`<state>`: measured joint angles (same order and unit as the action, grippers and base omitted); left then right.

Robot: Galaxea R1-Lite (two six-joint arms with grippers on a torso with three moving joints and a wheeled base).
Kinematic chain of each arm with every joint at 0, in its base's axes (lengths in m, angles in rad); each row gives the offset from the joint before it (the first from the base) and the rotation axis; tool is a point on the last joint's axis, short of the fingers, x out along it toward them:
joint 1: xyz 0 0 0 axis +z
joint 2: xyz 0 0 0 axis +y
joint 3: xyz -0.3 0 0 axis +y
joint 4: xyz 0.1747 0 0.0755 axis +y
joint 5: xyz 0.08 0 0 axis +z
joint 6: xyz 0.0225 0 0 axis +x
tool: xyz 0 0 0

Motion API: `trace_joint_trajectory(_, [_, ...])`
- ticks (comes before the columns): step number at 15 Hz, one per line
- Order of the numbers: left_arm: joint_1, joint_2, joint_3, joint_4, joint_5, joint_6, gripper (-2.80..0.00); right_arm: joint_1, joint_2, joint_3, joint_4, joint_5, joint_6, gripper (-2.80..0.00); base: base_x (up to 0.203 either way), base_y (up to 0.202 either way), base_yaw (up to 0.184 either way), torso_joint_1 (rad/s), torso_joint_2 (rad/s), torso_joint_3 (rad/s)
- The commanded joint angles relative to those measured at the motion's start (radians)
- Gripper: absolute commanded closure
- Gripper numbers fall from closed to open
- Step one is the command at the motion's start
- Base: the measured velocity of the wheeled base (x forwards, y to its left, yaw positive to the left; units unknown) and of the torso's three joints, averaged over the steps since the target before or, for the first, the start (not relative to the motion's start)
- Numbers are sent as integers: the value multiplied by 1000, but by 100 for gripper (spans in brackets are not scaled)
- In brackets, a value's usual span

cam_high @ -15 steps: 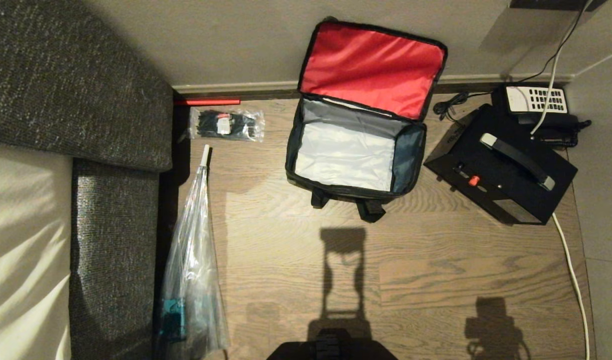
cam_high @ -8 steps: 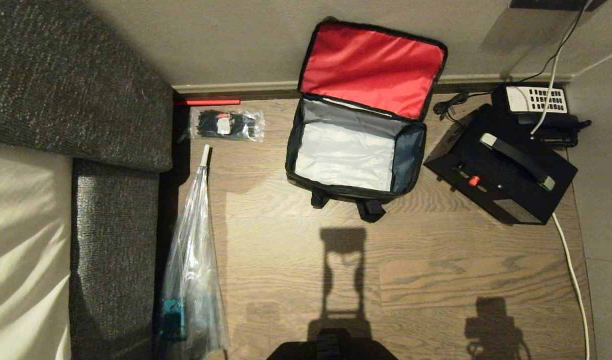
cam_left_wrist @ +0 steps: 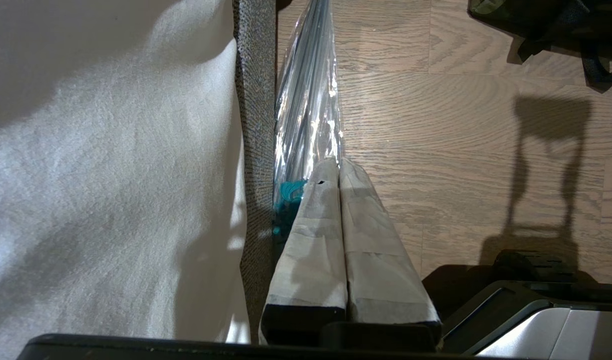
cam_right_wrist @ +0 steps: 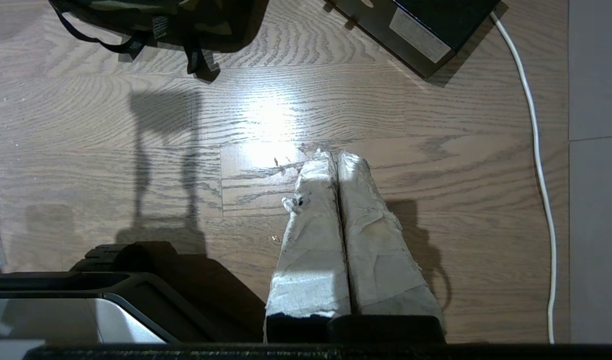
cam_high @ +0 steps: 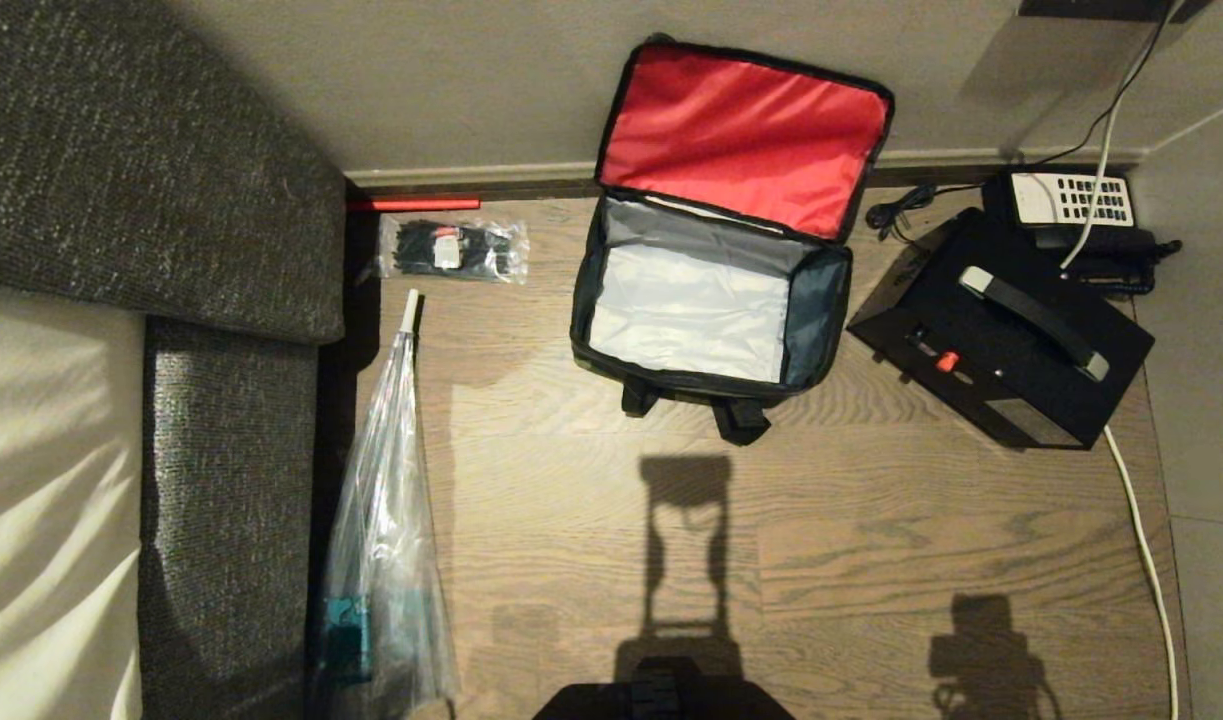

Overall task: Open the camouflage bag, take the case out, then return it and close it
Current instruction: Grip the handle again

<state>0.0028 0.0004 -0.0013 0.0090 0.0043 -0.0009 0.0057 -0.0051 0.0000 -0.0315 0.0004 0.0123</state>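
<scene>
My left gripper (cam_left_wrist: 339,161) hangs above the wooden floor (cam_high: 591,520) with its two tape-wrapped fingers (cam_left_wrist: 316,220) pressed flat together, grasping nothing, just over the wide end of a clear plastic-wrapped bundle (cam_left_wrist: 308,100) that lies along the edge of the grey sofa (cam_high: 221,420). My right gripper (cam_right_wrist: 336,155) hangs over bare floorboards, its frayed, taped fingers (cam_right_wrist: 366,225) likewise clenched on nothing, a white cable (cam_right_wrist: 536,150) trailing beside it. Neither arm shows in the head view. Ahead of me, the camouflage bag (cam_high: 711,300) sits against the wall (cam_high: 451,80) with its lid thrown back, red lining up, and its pale grey inside showing nothing in it. The case (cam_high: 1001,340) stands on the floor just to the right of the bag and apart from it, handle on top and small red knob facing me. Behind it, in the corner, lies a black telephone (cam_high: 1071,205) with a white keypad. A clear packet of black ties (cam_high: 451,250) lies by the wall to the bag's left.
</scene>
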Motion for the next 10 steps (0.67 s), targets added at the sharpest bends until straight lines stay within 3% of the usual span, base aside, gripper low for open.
trace_joint_trajectory(1, [0, 0, 0, 0, 0, -1, 0, 0, -18, 14, -1, 1, 0, 0, 0, 0, 0, 0, 0, 0])
trace_joint_trajectory(10, [0, 0, 0, 0, 0, -1, 0, 0, -18, 14, -1, 1, 0, 0, 0, 0, 0, 0, 0, 0])
